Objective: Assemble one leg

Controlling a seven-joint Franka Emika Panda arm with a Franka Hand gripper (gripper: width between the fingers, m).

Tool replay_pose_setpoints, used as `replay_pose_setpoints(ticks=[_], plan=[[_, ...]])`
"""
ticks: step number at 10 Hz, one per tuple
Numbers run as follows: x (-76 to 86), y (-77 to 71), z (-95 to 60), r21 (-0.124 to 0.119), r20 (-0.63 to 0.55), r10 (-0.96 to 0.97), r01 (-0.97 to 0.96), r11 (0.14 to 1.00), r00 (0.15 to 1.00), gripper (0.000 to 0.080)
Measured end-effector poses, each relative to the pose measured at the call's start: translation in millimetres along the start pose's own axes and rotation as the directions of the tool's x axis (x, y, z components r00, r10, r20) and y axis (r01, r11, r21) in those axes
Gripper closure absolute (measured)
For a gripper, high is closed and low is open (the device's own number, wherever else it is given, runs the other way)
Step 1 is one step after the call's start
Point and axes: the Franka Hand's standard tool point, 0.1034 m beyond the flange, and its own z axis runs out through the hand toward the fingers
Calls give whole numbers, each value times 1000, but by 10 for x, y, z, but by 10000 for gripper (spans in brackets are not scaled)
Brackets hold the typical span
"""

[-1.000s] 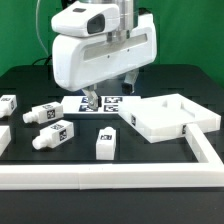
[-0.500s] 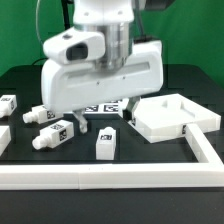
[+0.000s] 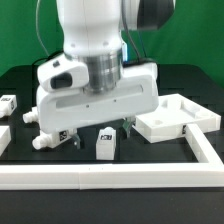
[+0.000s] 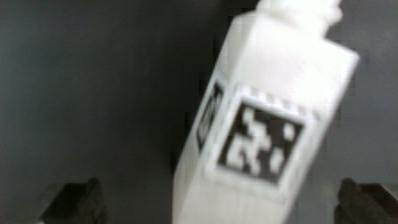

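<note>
My gripper hangs low over the black table, its big white body filling the middle of the exterior view. It is open and empty. In the wrist view a white leg with a black-and-white tag lies slanted on the table, in line with the gap between my two dark fingertips, apart from both. In the exterior view one leg lies at my body's edge on the picture's left, partly hidden. The leg seen in the wrist view lies flat under the gripper. Two more legs lie at the far left.
The large flat white panel lies at the exterior view's right. A white border rail runs along the table's front and up the right side. The marker board is hidden behind my gripper body.
My gripper has come down, forward and toward the exterior view's left, now covering the marker board and part of the lying legs. No part has moved.
</note>
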Motion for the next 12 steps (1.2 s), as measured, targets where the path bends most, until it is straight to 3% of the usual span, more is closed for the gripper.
replay_pose_setpoints(ticks=[2, 5, 7, 9, 10, 12], plan=[[-37, -113, 143, 3, 18, 43, -43, 999, 999, 150], [-41, -137, 154, 3, 18, 33, -33, 999, 999, 176], [-41, -138, 154, 3, 18, 33, -33, 999, 999, 520], [-50, -137, 150, 1, 15, 35, -35, 999, 999, 515], [-169, -151, 138, -6, 4, 42, -42, 999, 999, 515], [-625, -141, -5, -13, 32, 67, -66, 998, 997, 515]])
